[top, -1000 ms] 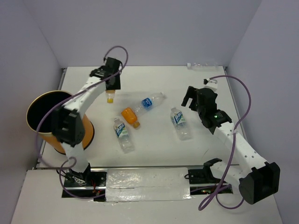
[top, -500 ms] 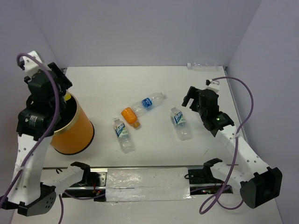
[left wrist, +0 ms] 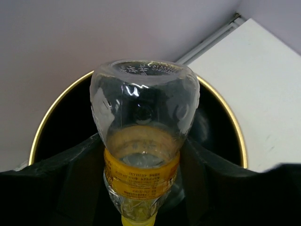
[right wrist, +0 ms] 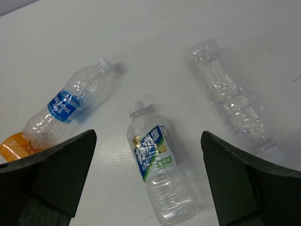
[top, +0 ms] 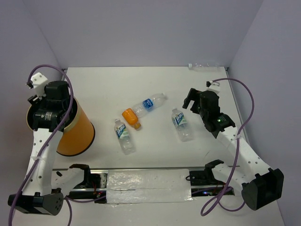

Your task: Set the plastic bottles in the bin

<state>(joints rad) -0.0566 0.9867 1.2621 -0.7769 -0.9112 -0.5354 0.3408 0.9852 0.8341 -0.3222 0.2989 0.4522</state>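
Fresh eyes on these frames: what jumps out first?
The left hand grips a clear yellow-labelled bottle right over the black mouth of the orange bin, at the left edge of the table. Mid-table, a stubby orange bottle and clear ones lie on their sides. The right hand is open, aimed at a green-labelled one.

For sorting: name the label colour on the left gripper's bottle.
Yellow-orange label on the clear bottle; left wrist view shows it best.
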